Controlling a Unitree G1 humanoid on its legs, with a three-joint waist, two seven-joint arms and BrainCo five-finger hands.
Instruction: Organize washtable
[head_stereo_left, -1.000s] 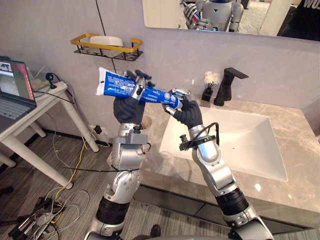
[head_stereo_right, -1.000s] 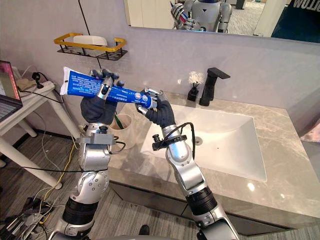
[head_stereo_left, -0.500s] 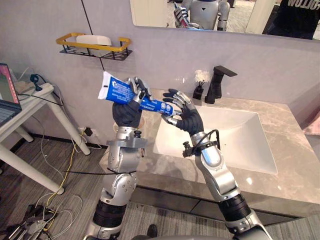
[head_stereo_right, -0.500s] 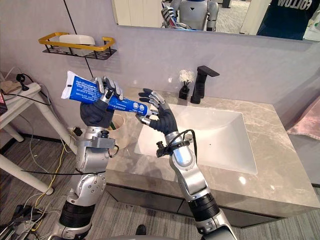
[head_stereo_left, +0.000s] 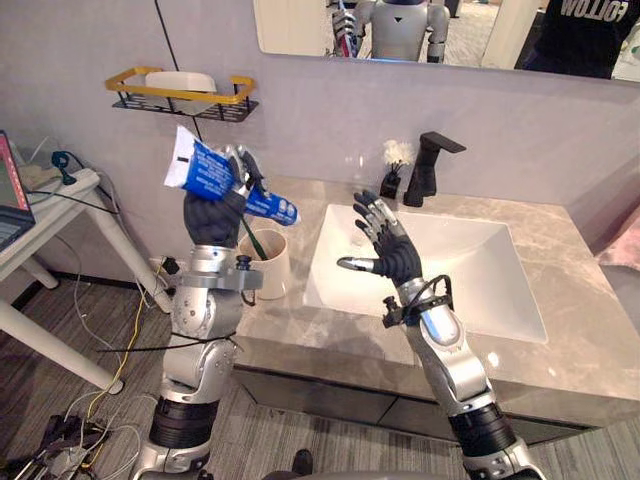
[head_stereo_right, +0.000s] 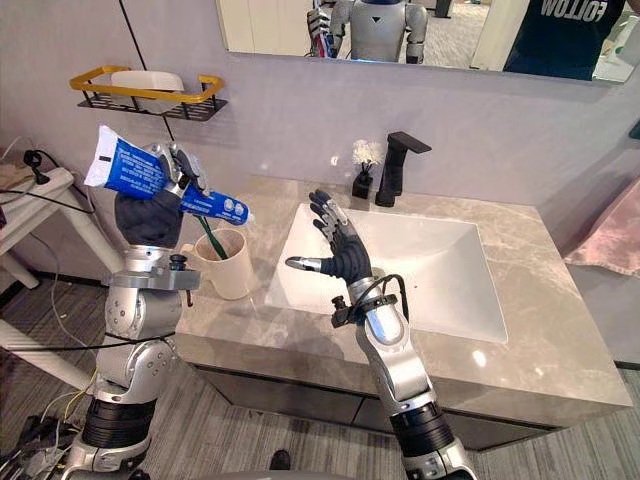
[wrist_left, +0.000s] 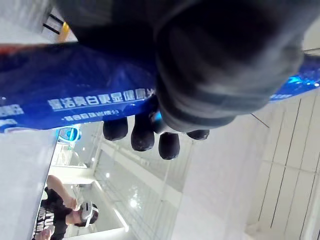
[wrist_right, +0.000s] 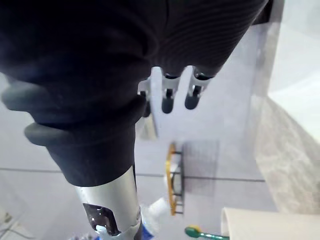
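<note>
A blue toothpaste tube (head_stereo_left: 205, 172) is held up in my left hand (head_stereo_left: 214, 212), whose fingers (wrist_left: 142, 137) curl round its middle. The tube (wrist_left: 75, 95) slants with its cap end down, above a cream cup (head_stereo_left: 268, 262) at the counter's left end. A green toothbrush (head_stereo_left: 250, 238) stands in that cup. My right hand (head_stereo_left: 392, 250) hovers over the left part of the white sink (head_stereo_left: 480, 260), fingers (wrist_right: 167, 100) straight and spread, holding nothing.
A black faucet (head_stereo_left: 428, 170) and a small dark holder with white tufts (head_stereo_left: 393, 180) stand behind the sink. A yellow-railed wall shelf (head_stereo_left: 180, 90) carries a white soap. A white side table (head_stereo_left: 50, 210) stands at the left. A mirror hangs above.
My right hand let go of the tube's cap end, opened and dropped back over the sink. My left hand carried the tube leftward, over the cup. The camera also shifted.
</note>
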